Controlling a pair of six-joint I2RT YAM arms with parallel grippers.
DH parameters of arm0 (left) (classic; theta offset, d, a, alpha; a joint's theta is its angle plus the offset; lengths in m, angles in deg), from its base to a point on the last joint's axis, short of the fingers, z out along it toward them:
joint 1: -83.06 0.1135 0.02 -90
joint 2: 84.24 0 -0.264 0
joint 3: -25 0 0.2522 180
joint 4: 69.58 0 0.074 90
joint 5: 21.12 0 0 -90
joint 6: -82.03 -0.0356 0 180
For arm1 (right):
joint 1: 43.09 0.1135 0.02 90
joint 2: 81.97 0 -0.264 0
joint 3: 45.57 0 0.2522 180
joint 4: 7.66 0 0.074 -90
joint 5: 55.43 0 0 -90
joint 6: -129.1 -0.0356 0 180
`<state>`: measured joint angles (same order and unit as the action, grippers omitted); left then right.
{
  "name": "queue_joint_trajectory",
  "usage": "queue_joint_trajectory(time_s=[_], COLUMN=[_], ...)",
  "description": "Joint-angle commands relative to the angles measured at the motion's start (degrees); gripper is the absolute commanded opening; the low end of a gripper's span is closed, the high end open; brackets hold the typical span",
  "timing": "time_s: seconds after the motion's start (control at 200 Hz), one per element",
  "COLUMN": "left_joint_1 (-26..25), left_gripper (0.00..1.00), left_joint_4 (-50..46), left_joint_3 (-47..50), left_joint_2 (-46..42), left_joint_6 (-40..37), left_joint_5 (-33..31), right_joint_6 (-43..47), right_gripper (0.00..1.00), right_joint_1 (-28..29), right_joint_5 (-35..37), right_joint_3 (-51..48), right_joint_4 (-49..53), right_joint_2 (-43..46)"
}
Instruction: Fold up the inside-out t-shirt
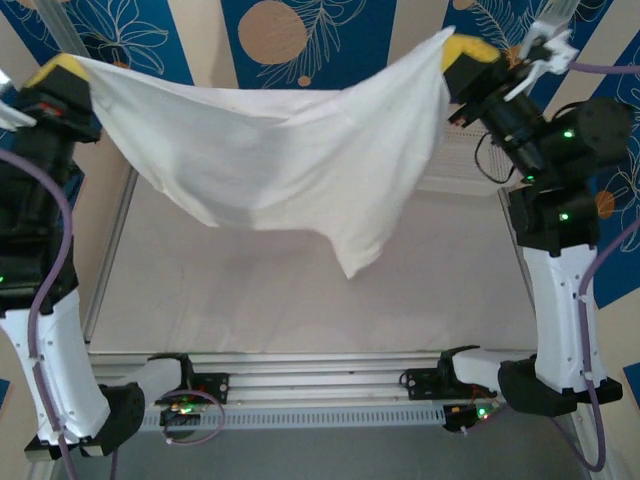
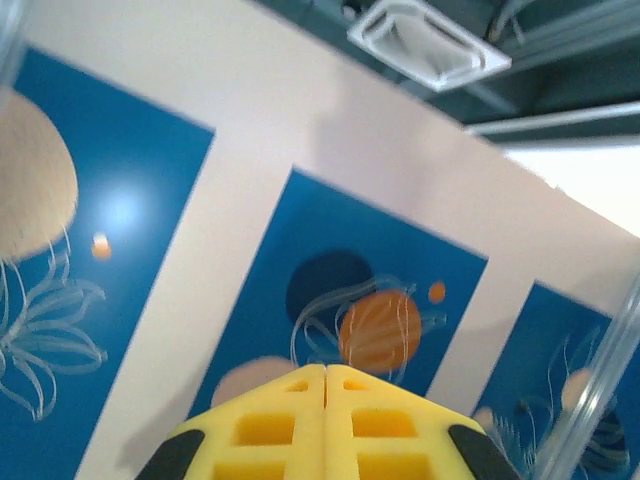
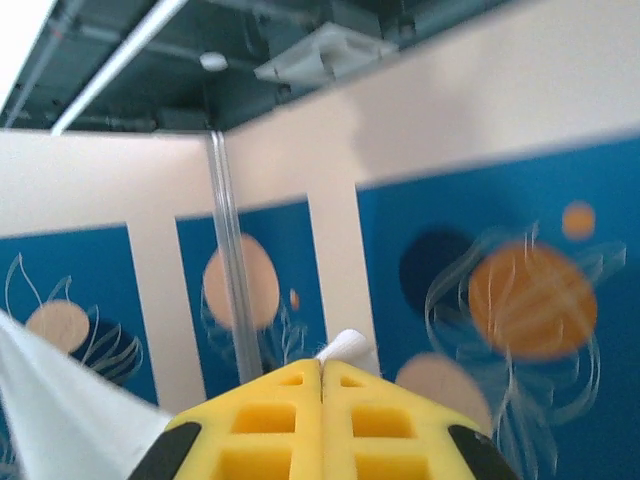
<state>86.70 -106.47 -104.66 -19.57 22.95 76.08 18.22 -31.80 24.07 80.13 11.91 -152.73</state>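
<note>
The white t-shirt (image 1: 290, 160) hangs in the air, stretched between both raised arms, sagging in the middle with one corner drooping toward the table at centre right. My left gripper (image 1: 72, 66) is shut on its left top corner; in the left wrist view the yellow fingers (image 2: 325, 372) are pressed together and the cloth is hidden behind them. My right gripper (image 1: 452, 48) is shut on the right top corner. A white tip of cloth (image 3: 345, 346) pokes out past its closed tips, and more shirt (image 3: 60, 420) hangs at lower left.
The pale table (image 1: 300, 300) lies below the shirt, with a metal rail (image 1: 300, 365) along its near edge. A white mesh basket (image 1: 465, 165) sits at the back right, near the right arm. A blue patterned wall stands behind.
</note>
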Motion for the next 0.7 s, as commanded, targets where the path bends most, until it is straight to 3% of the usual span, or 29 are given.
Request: queue_joint_trajectory(time_s=[0.0,0.155,0.515,0.6,0.695], left_joint_1=[0.67,0.66,0.65,0.62,0.65], left_gripper=[0.0,0.0,0.0,0.0,0.0], left_joint_4=[-1.73,-5.59,-9.9,-9.91,-10.25], left_joint_3=[-3.68,-8.96,-14.9,-14.51,-14.65], left_joint_2=[2.07,1.59,0.89,1.82,4.19], left_joint_6=[-2.7,-5.37,-9.5,-10.16,-9.79], left_joint_5=[-7.3,-16.35,-24.66,-23.92,-18.29], right_joint_6=[5.63,7.45,10.99,11.9,12.52], right_gripper=[0.0,0.0,0.0,0.0,0.0], right_joint_1=[-0.25,-0.37,-0.39,-0.32,-0.38], right_joint_5=[2.54,1.84,1.48,2.49,1.65], right_joint_3=[7.46,15.61,24.5,27.7,31.11], right_joint_4=[-4.97,-5.44,-6.66,-4.51,-1.48], right_joint_2=[-2.65,-5.15,-5.81,-7.7,-10.36])
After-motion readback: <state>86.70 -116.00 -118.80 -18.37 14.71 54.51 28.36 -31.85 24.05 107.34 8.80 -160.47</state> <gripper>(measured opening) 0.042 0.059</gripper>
